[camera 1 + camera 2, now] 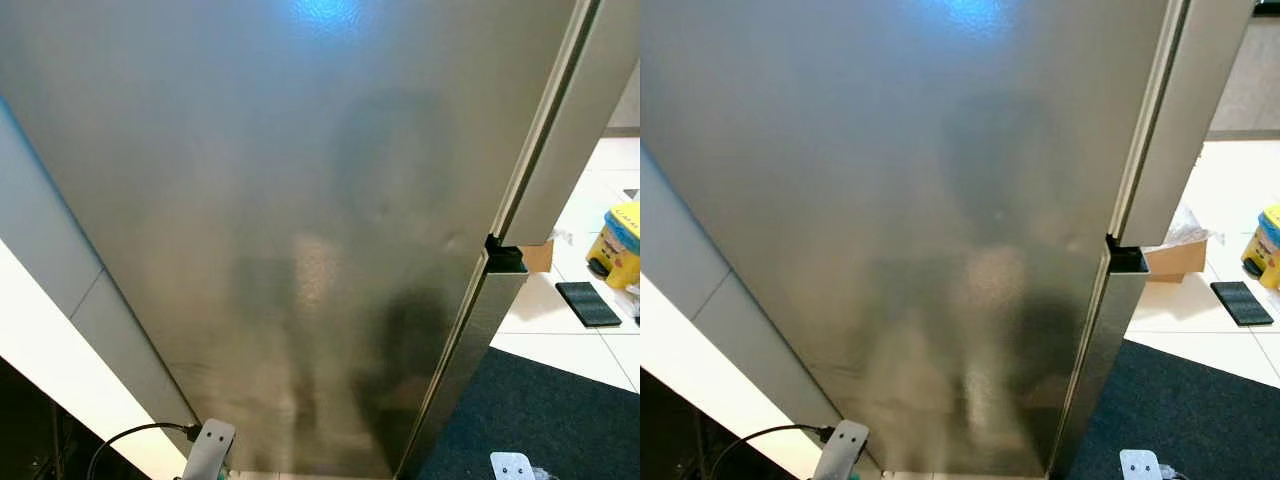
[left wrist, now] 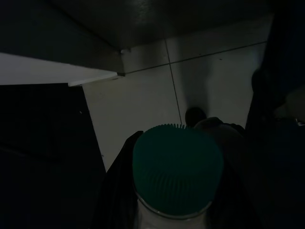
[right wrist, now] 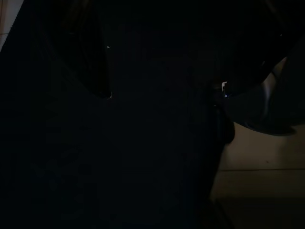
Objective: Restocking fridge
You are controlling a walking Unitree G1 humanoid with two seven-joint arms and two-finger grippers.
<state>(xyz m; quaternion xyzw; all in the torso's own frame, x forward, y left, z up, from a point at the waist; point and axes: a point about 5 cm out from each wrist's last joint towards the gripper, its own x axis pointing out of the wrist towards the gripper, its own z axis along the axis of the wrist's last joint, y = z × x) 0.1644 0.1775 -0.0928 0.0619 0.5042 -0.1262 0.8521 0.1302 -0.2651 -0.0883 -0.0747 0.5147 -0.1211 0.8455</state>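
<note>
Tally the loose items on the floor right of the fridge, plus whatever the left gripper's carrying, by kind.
Yellow tub: 1
Black flat slab: 1
Cardboard box: 1
Green-capped bottle, in the left gripper: 1
Total: 4

Fridge side (image 1: 300,220) ahead; mat (image 1: 540,420) right, canister (image 1: 622,245) beyond.

Home kitchen, steel fridge side (image 1: 300,230), tiled floor (image 1: 590,345), dark rug (image 1: 540,420)

White tiled floor (image 1: 560,330) carries a dark blue mat (image 1: 540,420), a black flat slab (image 1: 588,303) and a yellow tub (image 1: 620,245).
</note>
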